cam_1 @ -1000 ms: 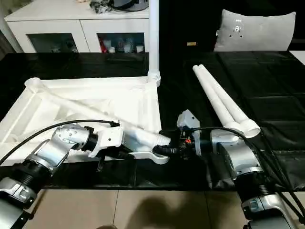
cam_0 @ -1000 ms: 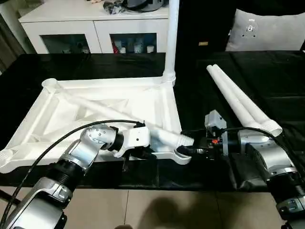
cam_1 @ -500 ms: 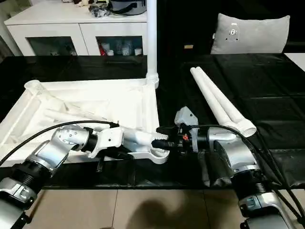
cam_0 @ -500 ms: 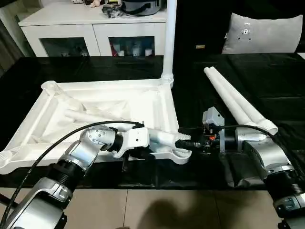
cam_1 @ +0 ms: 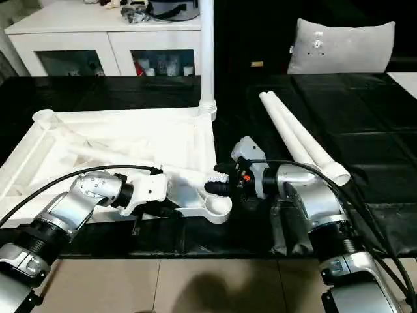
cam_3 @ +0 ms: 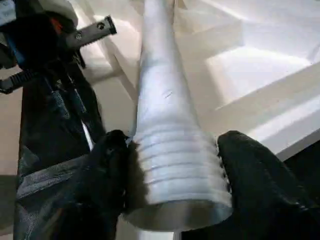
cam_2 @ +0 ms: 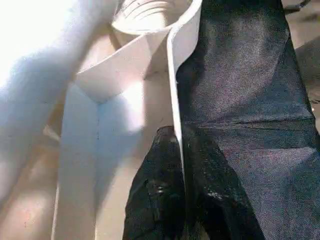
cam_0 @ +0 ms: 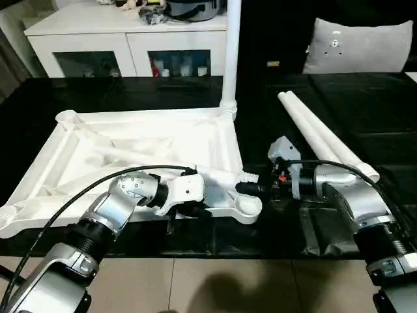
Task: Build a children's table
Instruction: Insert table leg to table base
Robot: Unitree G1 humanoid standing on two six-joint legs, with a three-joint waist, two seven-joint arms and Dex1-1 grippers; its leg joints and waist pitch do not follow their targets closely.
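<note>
Right gripper (cam_3: 170, 165) clamps the threaded end of a white leg (cam_3: 160, 100).
Left gripper (cam_2: 175, 200), jaws together, pinches the tabletop (cam_0: 130, 147) rim, frame centre-left; no legible writing.

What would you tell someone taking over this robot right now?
Left end effector: shut on the rim of the upturned white ribbed plastic tabletop.
Right end effector: shut on the threaded end of a white tapered plastic leg lying across the tabletop.
Done: one leg upright in the far corner socket.
Left: this leg, then two loose legs on the black table.
</note>
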